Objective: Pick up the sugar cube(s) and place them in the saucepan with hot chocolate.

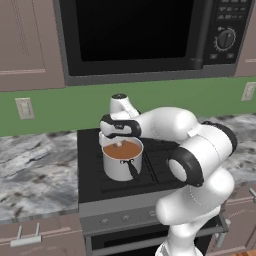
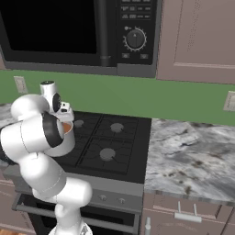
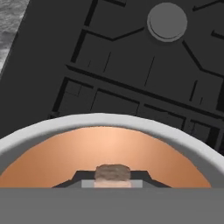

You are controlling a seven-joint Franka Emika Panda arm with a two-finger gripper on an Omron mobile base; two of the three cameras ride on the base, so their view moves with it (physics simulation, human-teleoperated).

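Fingers (image 3: 113,178) are hovering directly above the hot chocolate (image 3: 109,153) in the hand view, drawn close together and pinching a small brownish sugar cube (image 3: 112,173) between their tips. That cube is sitting just over the flat reddish-brown liquid, inside the ring of the saucepan (image 3: 105,120) rim; whether it is touching the liquid I cannot tell.

From the left base view, the saucepan (image 1: 121,165) is standing upright on the black stove (image 1: 90,170), on a burner at the stove's front left part, with its short black handle (image 1: 134,171) pointing toward the stove's front edge. The hot chocolate (image 1: 123,149) is filling it close to the rim. The gripper (image 1: 118,143) is reaching down to the saucepan's far rim, the white arm (image 1: 200,160) bending over from the saucepan's right.

In the right base view, the arm (image 2: 39,137) is covering most of the saucepan (image 2: 69,137), leaving a sliver of its wall and of the liquid visible beside the arm's dark joint.

Behind the saucepan, a green wall (image 1: 175,100) is running beneath a black microwave (image 1: 140,35). Marbled grey surface (image 1: 35,170) is lying to the saucepan's left, beyond the stove's edge, and more of it (image 2: 193,156) is stretching away past the stove's other side.
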